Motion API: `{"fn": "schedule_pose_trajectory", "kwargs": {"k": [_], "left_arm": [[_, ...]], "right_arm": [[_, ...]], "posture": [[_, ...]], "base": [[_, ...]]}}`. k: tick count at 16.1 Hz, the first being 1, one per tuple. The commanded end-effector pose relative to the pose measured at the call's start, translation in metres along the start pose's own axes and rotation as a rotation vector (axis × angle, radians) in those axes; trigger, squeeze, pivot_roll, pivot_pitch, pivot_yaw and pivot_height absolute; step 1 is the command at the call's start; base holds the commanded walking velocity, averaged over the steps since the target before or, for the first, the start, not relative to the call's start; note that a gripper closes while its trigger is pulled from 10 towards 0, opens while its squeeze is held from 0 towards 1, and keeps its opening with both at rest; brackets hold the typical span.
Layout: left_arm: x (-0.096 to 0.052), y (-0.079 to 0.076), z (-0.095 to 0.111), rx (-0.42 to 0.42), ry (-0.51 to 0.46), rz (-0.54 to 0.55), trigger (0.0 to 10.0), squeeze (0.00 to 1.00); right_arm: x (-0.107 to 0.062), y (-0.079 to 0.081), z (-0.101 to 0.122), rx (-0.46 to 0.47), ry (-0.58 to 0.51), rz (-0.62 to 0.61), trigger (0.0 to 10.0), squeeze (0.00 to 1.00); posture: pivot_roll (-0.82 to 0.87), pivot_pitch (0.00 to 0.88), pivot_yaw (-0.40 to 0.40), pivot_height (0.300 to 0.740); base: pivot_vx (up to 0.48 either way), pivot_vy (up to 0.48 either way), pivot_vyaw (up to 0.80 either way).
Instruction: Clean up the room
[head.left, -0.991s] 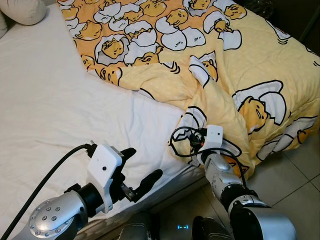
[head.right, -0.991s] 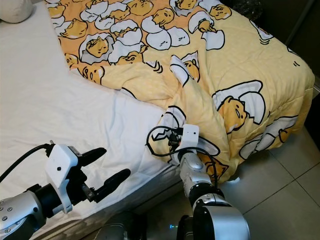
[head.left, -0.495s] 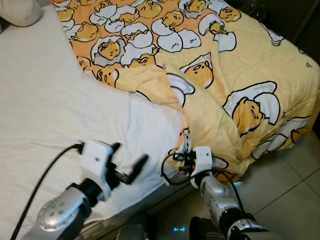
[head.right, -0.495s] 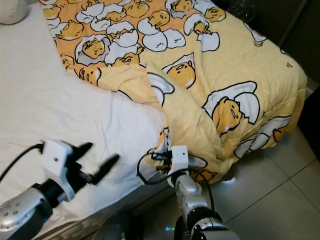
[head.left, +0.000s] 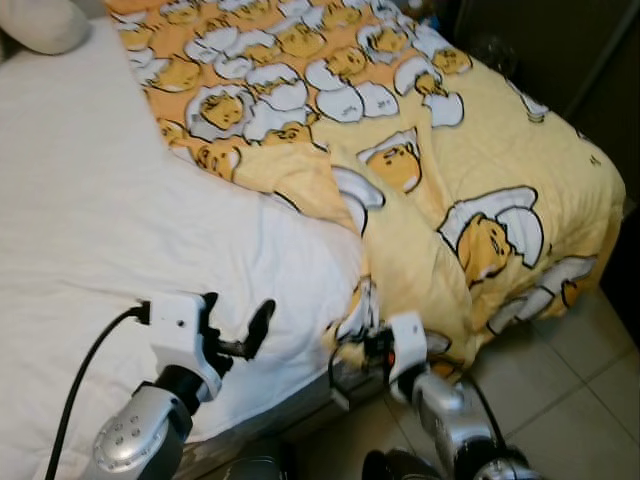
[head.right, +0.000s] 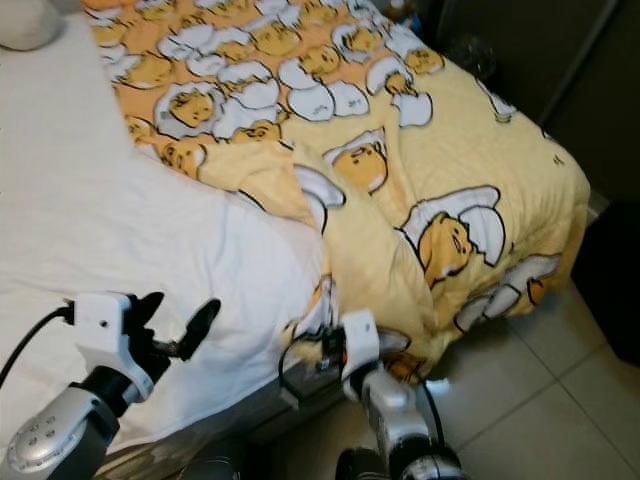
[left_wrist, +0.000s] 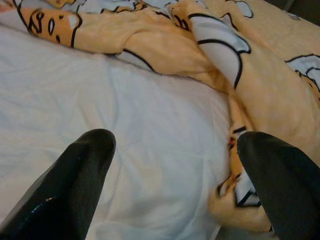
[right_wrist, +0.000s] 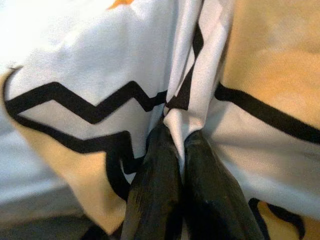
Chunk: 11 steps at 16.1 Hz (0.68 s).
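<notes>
Blanket (head.left: 470, 170), yellow and soft, lies bunched across the bed's (head.left: 90, 220) right half. Right gripper (right_wrist: 181, 150) pinches a fold at its hanging edge; limp cloth likely drags easily. Left gripper (head.left: 240, 335) hovers spread above the sheet.

Yellow and orange duvet (head.left: 480, 150) with white eggshell cartoons (black outlines). White sheet (head.left: 90, 230). Black fingers (left_wrist: 75, 185), silver arms (head.left: 135, 450). Pale grey floor tiles (head.left: 570, 390).
</notes>
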<state>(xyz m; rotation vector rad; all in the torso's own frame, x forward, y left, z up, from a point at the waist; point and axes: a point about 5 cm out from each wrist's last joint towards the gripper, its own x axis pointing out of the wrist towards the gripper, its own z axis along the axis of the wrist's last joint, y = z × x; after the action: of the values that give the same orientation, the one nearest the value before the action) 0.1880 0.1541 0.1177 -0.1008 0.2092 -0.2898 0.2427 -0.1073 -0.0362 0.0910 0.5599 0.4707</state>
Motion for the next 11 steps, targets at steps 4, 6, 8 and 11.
{"fn": "schedule_pose_trajectory", "kwargs": {"k": [4, 6, 8, 11], "left_arm": [[-0.005, -0.001, -0.002, 0.131, -0.009, -0.050, 10.0, 0.00], [-0.012, 0.002, -0.007, 0.174, 0.007, -0.069, 10.0, 0.00], [-0.018, 0.008, -0.009, 0.228, 0.024, -0.080, 10.0, 0.00], [-0.018, 0.010, -0.011, 0.245, 0.029, -0.076, 10.0, 0.00]], "right_arm": [[-0.008, 0.015, -0.016, -0.022, 0.001, 0.105, 0.0, 0.00], [-0.012, 0.019, -0.022, -0.024, 0.008, 0.131, 0.0, 0.00], [-0.016, 0.022, -0.027, -0.029, 0.011, 0.167, 0.0, 0.00], [-0.025, 0.025, -0.033, -0.047, 0.017, 0.238, 0.0, 0.00]], "posture": [[0.13, 0.113, 0.049, 0.740], [0.12, 0.116, 0.057, 0.740], [0.12, 0.118, 0.062, 0.740], [0.11, 0.120, 0.064, 0.740]], "base": [[0.000, 0.000, 0.00], [0.000, 0.000, 0.00], [0.000, 0.000, 0.00], [0.000, 0.000, 0.00]]}}
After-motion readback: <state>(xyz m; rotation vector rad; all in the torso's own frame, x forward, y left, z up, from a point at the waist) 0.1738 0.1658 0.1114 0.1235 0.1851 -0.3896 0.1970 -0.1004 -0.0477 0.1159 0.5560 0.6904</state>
